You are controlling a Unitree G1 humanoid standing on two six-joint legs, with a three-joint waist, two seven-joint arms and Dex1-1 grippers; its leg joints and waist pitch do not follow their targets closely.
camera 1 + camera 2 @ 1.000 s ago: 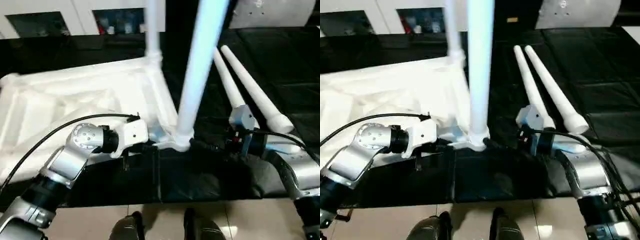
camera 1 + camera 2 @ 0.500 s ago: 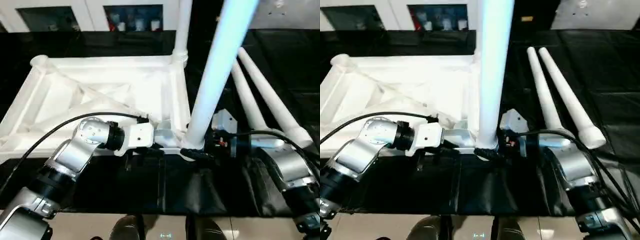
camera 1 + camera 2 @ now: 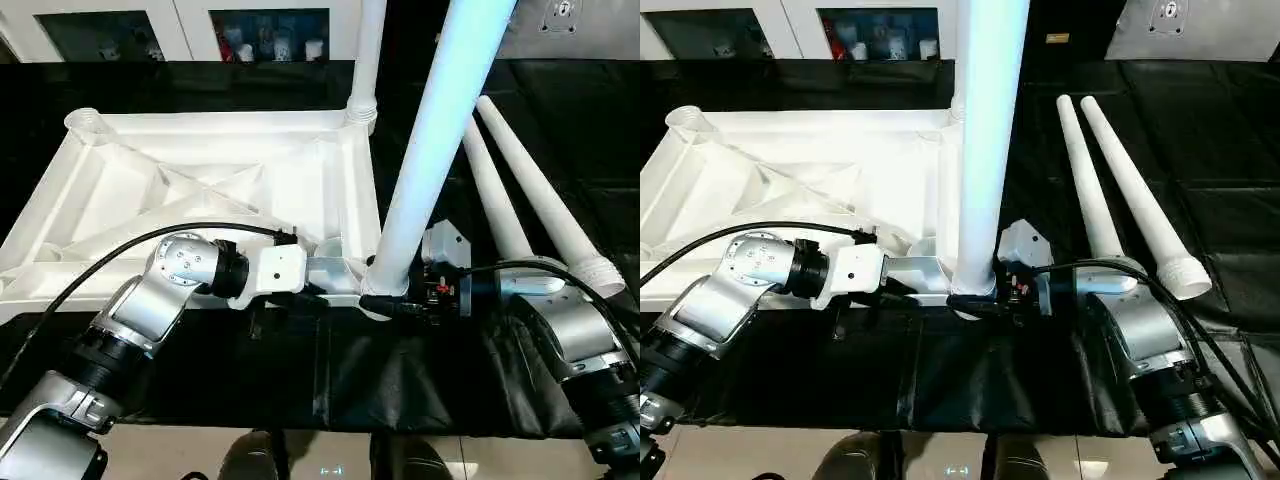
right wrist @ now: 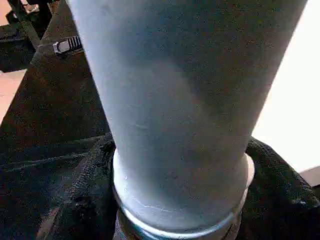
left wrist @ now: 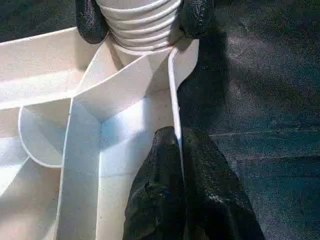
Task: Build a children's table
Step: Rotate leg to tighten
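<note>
1. I see the children's table lying upside down on the black-covered table, ribbed underside facing up, toward my left side of the work area.
2. One leg stands upright in the far corner socket next to my right; a second leg stands in the near corner socket on that same side, its threaded base meeting the socket.
3. The left gripper sits at the near edge of the top, just beside that near socket. Its jaws are pressed together on the thin upright rim wall of the top, one black finger on each face of the wall.
4. The right gripper is at the foot of the near leg, coming in from my right. In the right wrist view its black fingers wrap both sides of the leg's base, so the jaws are clamped around the leg just above the socket.
5. In the left wrist view the tips of those right fingers show on either side of the ribbed leg base.
6. Two loose legs lie side by side on the black cover beyond my right arm, close at their far tips with a widening gap between them, wide ends toward me.
7. White cabinets stand behind the table.
</note>
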